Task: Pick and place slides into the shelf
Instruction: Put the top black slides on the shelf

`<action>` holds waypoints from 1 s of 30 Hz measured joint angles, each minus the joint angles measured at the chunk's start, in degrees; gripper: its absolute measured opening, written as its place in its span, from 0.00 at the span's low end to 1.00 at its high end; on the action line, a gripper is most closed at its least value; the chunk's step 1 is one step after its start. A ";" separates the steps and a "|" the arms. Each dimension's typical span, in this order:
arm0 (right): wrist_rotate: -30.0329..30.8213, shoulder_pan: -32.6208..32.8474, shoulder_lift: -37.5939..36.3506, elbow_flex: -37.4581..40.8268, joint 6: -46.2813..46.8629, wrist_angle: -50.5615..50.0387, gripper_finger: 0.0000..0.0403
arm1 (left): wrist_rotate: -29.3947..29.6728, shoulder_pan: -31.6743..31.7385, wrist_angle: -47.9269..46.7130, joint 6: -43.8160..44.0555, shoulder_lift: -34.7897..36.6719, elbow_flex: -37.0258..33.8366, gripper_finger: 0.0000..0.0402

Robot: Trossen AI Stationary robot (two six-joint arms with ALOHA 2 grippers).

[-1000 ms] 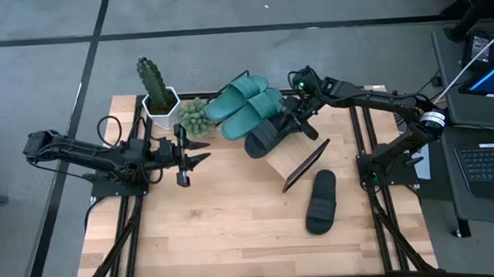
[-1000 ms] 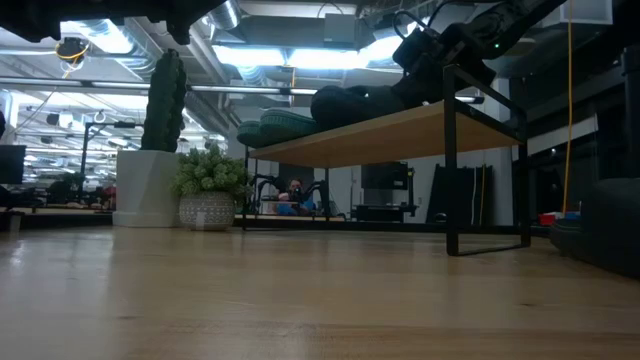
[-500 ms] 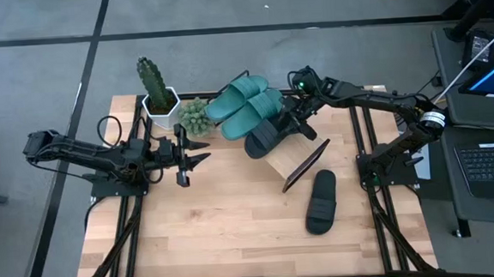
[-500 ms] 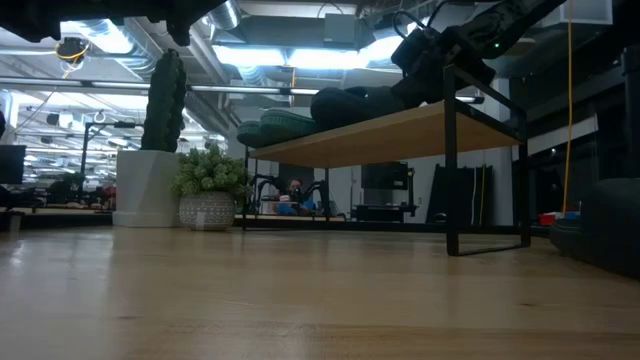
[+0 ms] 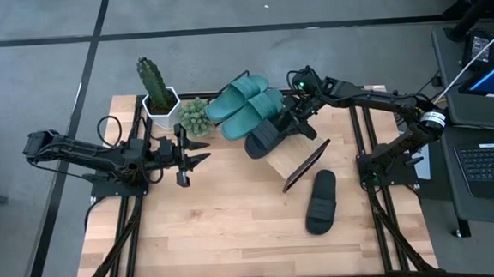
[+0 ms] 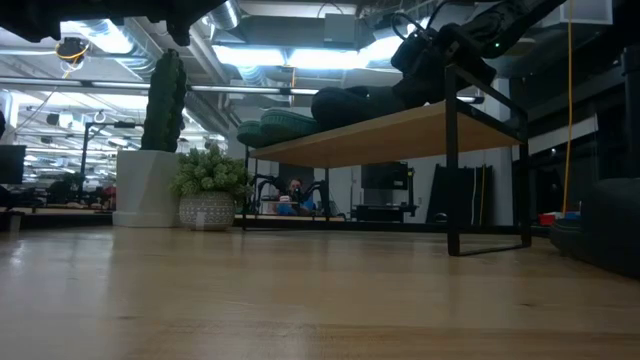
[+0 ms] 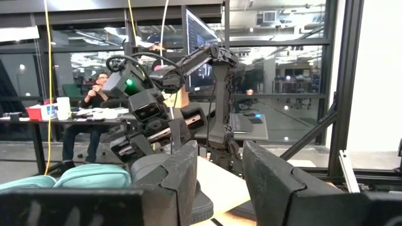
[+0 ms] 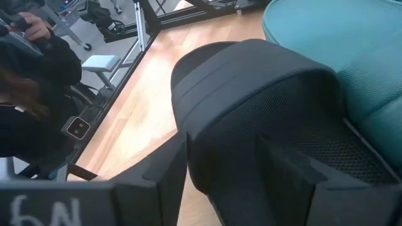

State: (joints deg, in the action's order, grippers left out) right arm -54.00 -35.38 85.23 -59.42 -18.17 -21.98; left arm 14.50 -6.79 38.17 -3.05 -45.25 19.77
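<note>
The shelf [image 5: 289,159] stands slanted at the table's middle. Two teal slides [image 5: 247,104] lie on its far end, and a black slide [image 5: 262,137] lies next to them. My right gripper [image 5: 292,123] is at this black slide, open. In the right wrist view its fingers stand either side of one side of the slide [image 8: 251,81]. A second black slide [image 5: 321,201] lies flat on the tabletop, right of the shelf. My left gripper [image 5: 203,151] hovers open left of the shelf, nothing between its fingers [image 7: 188,176]. My right gripper reaches the black slide on the shelf from the table's right, slanting down. One finger [image 8: 164,176] is outside the slide's side wall [image 8: 195,150] and the other [image 8: 295,172] is over the footbed. Whether either finger touches the slide, I cannot tell. The slide rests on the shelf board.
A tall cactus in a white pot [image 5: 155,88] and a small round plant [image 5: 194,116] stand on the tabletop just left of the shelf. Bare tabletop [image 5: 218,226] lies toward the near edge. A person [image 8: 31,81] sits beyond the table.
</note>
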 joint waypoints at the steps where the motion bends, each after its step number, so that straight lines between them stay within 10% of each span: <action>1: -0.02 0.00 0.00 0.00 0.00 -0.02 0.46 | -0.01 0.01 0.00 0.00 -0.01 0.00 0.30; 30: 1.25 -1.01 -3.23 0.07 4.32 0.08 0.46 | 0.00 0.01 0.00 0.00 0.00 0.00 0.30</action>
State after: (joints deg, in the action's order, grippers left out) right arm -52.75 -36.38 82.00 -59.35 -13.85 -21.90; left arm 14.50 -6.78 38.17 -3.05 -45.26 19.77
